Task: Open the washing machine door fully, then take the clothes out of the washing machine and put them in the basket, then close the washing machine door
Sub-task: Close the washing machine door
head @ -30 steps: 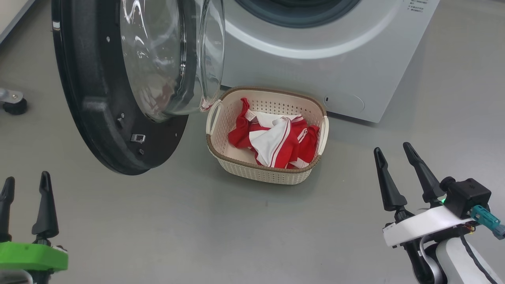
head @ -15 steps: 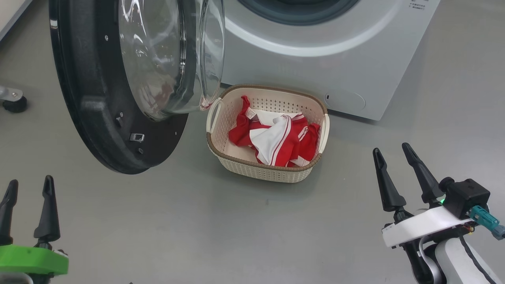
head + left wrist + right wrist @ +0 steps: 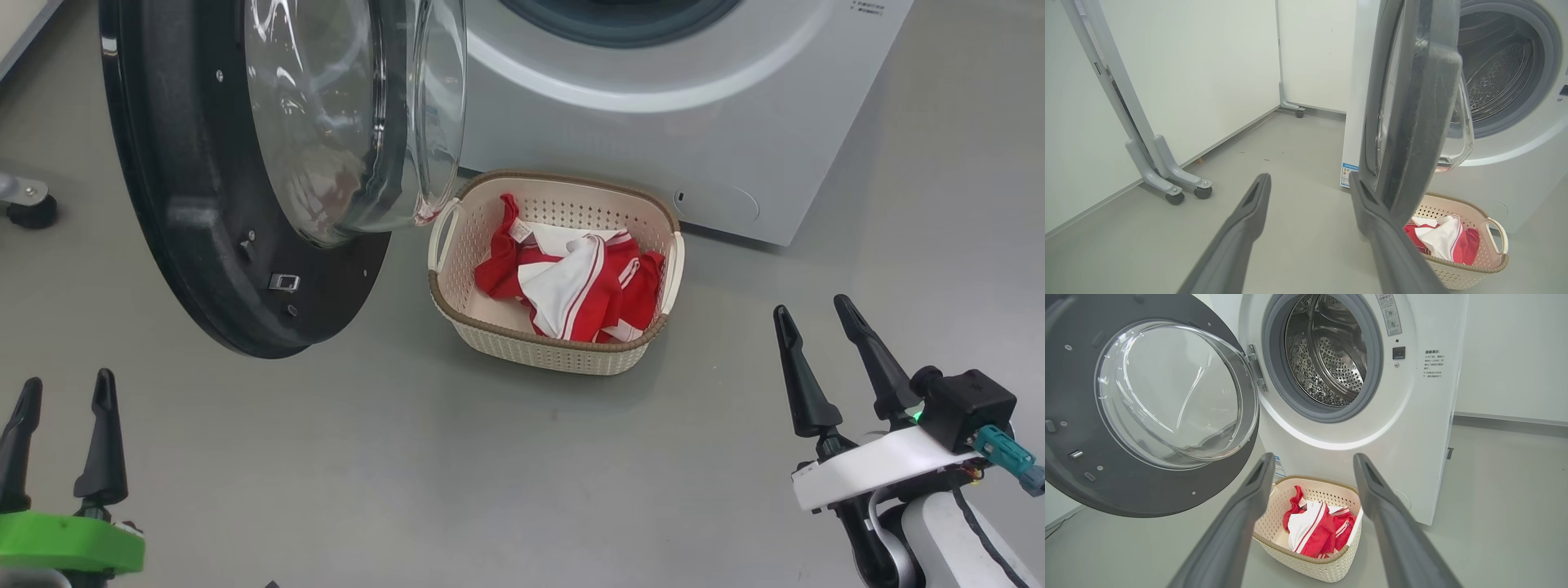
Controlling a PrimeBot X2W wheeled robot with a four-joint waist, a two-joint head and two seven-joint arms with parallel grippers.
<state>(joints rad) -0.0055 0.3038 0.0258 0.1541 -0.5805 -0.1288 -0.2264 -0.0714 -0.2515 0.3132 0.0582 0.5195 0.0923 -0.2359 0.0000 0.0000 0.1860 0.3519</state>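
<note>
Your washing machine (image 3: 653, 122) stands up top, its door (image 3: 188, 204) swung open on the left. The basket (image 3: 563, 359) sits on the floor (image 3: 408, 457) before it, red clothes (image 3: 588, 286) inside. Your left pincer (image 3: 68, 378) and right pincer (image 3: 811, 305) hang near you, fingers apart, well away from the basket.

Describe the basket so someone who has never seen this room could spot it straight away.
Find the white washing machine with its door swung open. On the grey floor right before it sits the basket: cream, perforated, brown-rimmed, the only thing holding red-and-white clothes.
</note>
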